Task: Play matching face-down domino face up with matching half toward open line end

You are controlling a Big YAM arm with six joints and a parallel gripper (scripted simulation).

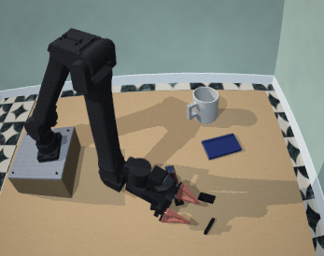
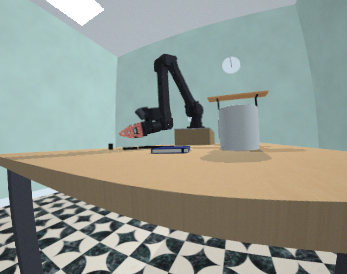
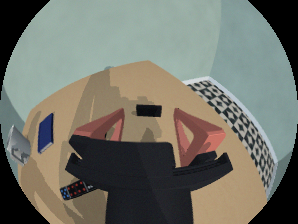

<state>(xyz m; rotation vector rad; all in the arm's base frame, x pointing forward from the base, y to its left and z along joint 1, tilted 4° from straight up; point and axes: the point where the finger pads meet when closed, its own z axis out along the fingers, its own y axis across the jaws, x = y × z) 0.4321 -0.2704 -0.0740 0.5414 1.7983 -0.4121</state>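
Note:
My gripper (image 1: 193, 213) (image 2: 121, 133) (image 3: 149, 111) is open and raised above the table. A black domino (image 1: 209, 226) (image 2: 110, 146) (image 3: 149, 110) stands on its long edge beyond the fingertips, touched by neither finger; in the wrist view it shows between them. Another black domino (image 1: 206, 198) lies flat with a plain face up, just beyond one fingertip. The face-up line (image 1: 171, 170) (image 3: 76, 189), with blue and red pips, lies beside and partly under the gripper. A dark piece (image 1: 178, 203) shows between the gripper's fingers in the top view. The line's far end is hidden.
A dark blue book (image 1: 221, 146) (image 2: 170, 149) (image 3: 46, 133) lies flat farther back. A white mug (image 1: 206, 106) (image 2: 239, 127) (image 3: 19, 146) stands behind it. The arm's base box (image 1: 48, 159) (image 2: 193, 136) stands at the left in the top view.

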